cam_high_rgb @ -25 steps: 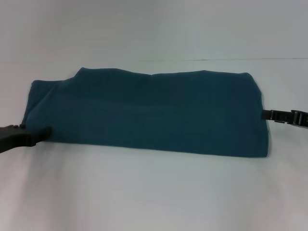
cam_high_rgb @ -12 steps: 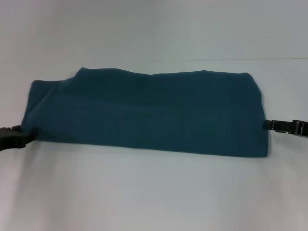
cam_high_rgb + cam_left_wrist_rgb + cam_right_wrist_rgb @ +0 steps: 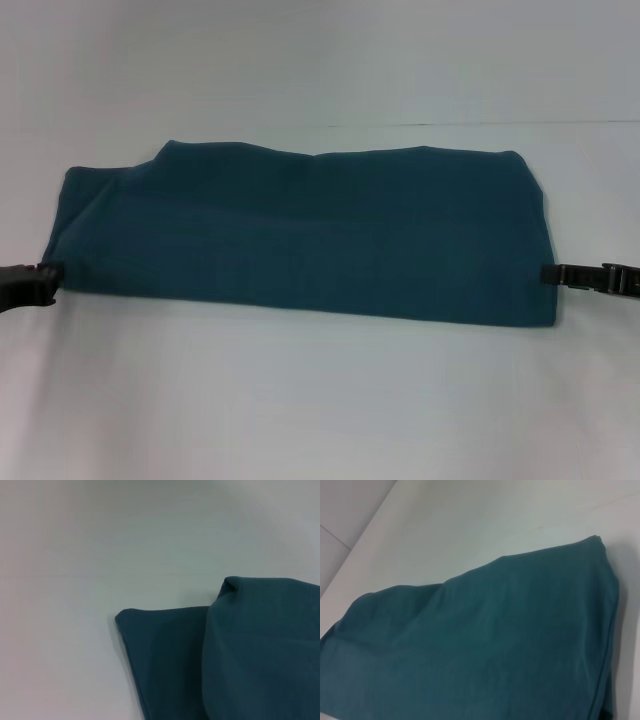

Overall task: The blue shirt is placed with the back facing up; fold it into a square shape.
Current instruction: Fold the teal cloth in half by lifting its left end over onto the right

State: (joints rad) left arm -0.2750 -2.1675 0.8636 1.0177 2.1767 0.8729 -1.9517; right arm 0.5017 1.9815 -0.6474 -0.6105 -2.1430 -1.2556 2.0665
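Note:
The blue shirt [image 3: 300,235] lies on the white table as a long, wide band, folded lengthwise with a smooth top layer. My left gripper [image 3: 50,272] sits low on the table at the shirt's left near corner, its tip at the cloth edge. My right gripper [image 3: 548,272] sits low at the shirt's right edge, its tip touching the cloth. The left wrist view shows the shirt's [image 3: 250,655] layered corner, one layer over another. The right wrist view shows the shirt's [image 3: 485,645] broad top and its folded right edge.
The white table [image 3: 300,400] stretches in front of and behind the shirt. A faint seam line [image 3: 500,124] runs across the far table. Nothing else stands on it.
My left gripper has pulled back to the left, from over the shirt's near left corner to its edge. My right gripper dipped slightly and moved nearer along the right edge.

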